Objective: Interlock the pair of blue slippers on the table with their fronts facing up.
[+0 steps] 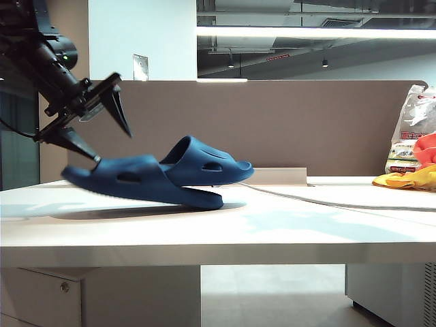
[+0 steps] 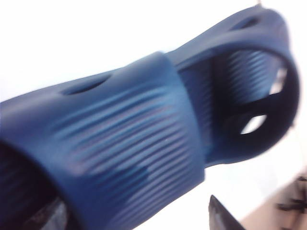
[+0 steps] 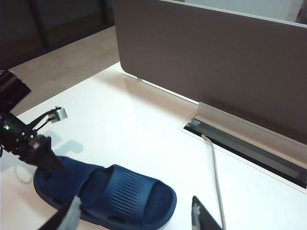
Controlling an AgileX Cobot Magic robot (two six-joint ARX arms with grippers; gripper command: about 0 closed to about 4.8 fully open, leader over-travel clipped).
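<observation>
— While the left gripper (image 1: 102, 126) gapes empty at the nine o'clock heel, the pair of blue slippers (image 1: 160, 177) sits nested on the table (image 1: 286, 231).
— Retreat cleanly; right gripper (image 3: 136, 213) hovers open.

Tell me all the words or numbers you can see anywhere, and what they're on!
Plastic bag at the far right end of the table: red printing on a label, too small and blurred to read.
White wall plate above the grey-brown divider panel: no writing that can be made out.
Pair of blue slippers: only ridges and vent holes, no words.
Left gripper and right gripper, both open: no labels visible.
</observation>
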